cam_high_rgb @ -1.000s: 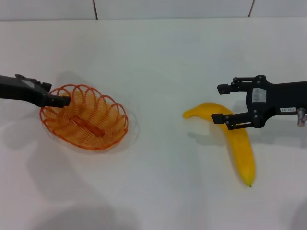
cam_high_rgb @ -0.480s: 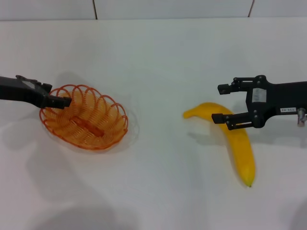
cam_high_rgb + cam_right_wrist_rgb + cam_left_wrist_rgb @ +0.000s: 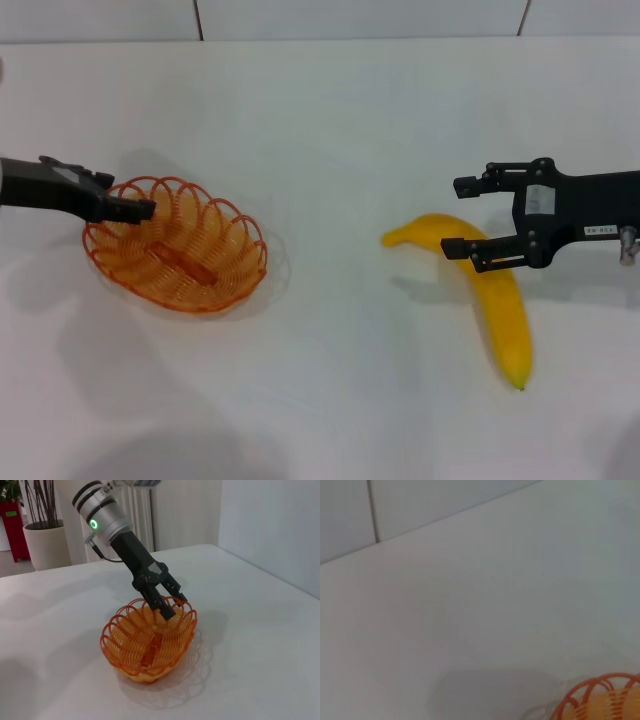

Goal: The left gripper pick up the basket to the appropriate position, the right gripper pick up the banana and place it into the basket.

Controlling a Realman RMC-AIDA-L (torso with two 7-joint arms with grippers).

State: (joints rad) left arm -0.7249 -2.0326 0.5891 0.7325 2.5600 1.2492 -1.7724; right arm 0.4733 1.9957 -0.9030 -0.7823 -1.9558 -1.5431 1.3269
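Observation:
The orange wire basket [image 3: 240,268] sits on the white table at the left; it also shows in the right wrist view [image 3: 125,655], and a bit of its rim in the left wrist view [image 3: 590,700]. My left gripper [image 3: 142,209] is at the basket's left rim; in the right wrist view [image 3: 175,606] it is open, one finger inside the rim and one outside. The yellow banana [image 3: 505,310] lies on the table at the right. My right gripper [image 3: 460,216] is open over the banana's upper end, its lower finger [image 3: 470,250] across the fruit.
The table's far edge meets a tiled wall [image 3: 300,18] at the back. The right wrist view shows a potted plant [image 3: 47,540] and a radiator [image 3: 140,515] beyond the table.
My left gripper has edged slightly right, farther over the basket's rim. The basket, the banana and my right gripper have not moved.

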